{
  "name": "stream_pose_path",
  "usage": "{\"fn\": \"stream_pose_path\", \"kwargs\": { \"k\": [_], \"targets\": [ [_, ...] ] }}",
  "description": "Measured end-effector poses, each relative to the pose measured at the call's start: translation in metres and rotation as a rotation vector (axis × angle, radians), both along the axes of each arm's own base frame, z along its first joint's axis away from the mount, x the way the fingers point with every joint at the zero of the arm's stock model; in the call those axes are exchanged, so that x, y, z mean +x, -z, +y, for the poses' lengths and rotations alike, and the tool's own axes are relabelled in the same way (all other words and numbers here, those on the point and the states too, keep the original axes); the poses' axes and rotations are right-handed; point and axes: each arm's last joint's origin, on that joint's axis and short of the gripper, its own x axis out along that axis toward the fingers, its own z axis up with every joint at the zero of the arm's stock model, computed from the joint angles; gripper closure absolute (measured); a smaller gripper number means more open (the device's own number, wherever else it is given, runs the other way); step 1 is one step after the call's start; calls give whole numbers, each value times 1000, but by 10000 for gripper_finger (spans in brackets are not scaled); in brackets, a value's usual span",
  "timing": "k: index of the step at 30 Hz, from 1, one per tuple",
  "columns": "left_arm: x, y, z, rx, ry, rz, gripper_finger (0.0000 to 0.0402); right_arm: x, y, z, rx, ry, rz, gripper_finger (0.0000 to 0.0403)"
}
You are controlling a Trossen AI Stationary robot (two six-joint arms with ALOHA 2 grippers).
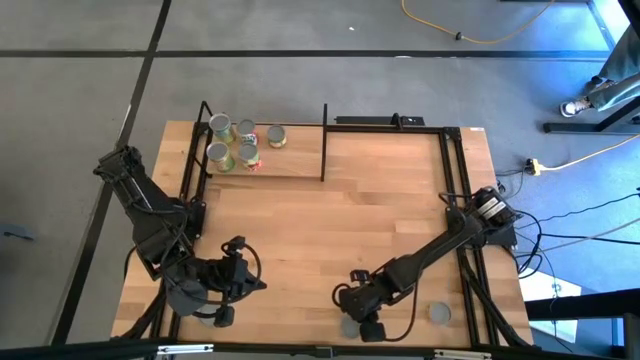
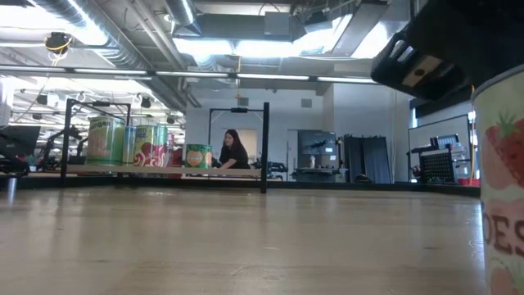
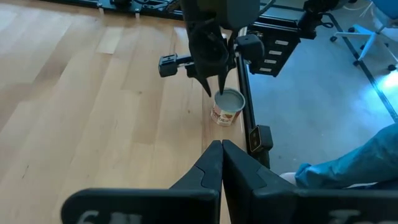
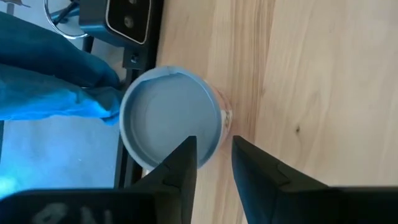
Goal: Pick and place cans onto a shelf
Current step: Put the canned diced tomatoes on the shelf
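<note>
Even overhead lighting from bright ceiling strips (image 2: 246,47), which glare white in the low view; soft, short shadows under the arms on the bench (image 1: 330,220); the nearest can (image 2: 501,180) looms blurred, out of focus.

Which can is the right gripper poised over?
The can at the table's near edge, directly under the open right gripper. Another loose can sits further right, and five stand on the shelf.
</note>
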Motion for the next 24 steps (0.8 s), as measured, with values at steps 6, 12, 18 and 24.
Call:
{"fn": "stream_pose_path", "kwargs": {
  "k": [6,12,18,24],
  "targets": [
    [0,0,0,0,0,0,402,1,7,1,-25,-18,3,301],
    [0,0,0,0,0,-1,401,6,13,-1,-54,6,-7,301],
    [0,0,0,-1,-1,-1,401,10,14,-8,-56,31,-6,318],
    [0,0,0,-1,-1,-1,401,18,13,-16,-40,80,-18,389]
  ]
}}
